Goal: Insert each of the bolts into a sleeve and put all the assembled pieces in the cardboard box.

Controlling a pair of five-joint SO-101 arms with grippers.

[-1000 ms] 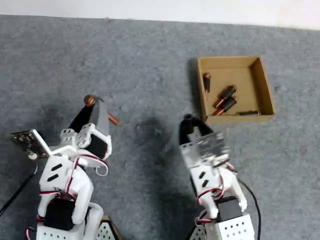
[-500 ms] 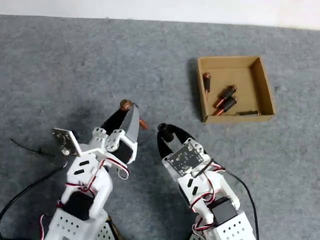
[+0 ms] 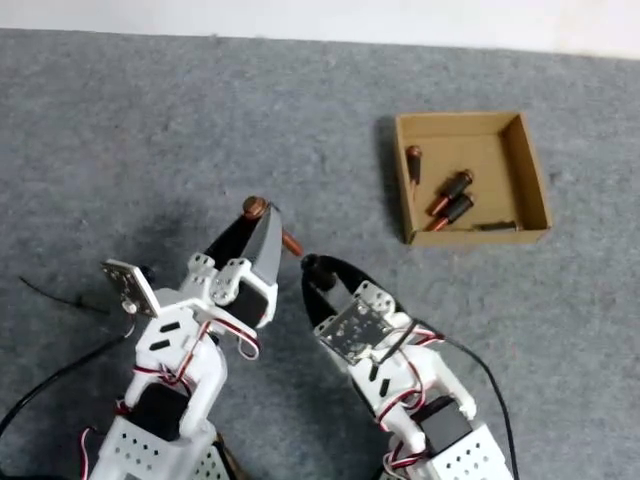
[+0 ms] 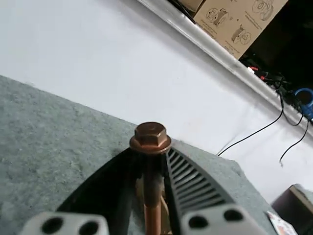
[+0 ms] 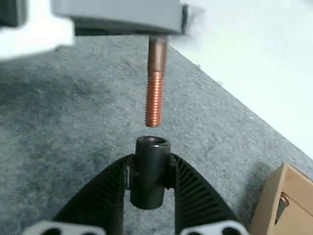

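The right gripper (image 5: 150,164) is clamped on a black sleeve (image 5: 149,181), with the bore turned toward the other arm to receive the thread. Just beyond it, the left gripper (image 4: 150,154) is closed on a copper bolt (image 5: 155,93) below its head. The threaded tip is aimed at the bore, near but not entered (alignment appears sound). Farther off, the cardboard box (image 3: 533,175) holds at least three assembled pieces (image 3: 450,198).

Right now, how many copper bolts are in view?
4. One bolt is clamped in the left gripper. Three lie in the cardboard box: all three inside dark sleeves. A dark piece by the box wall may hide another.
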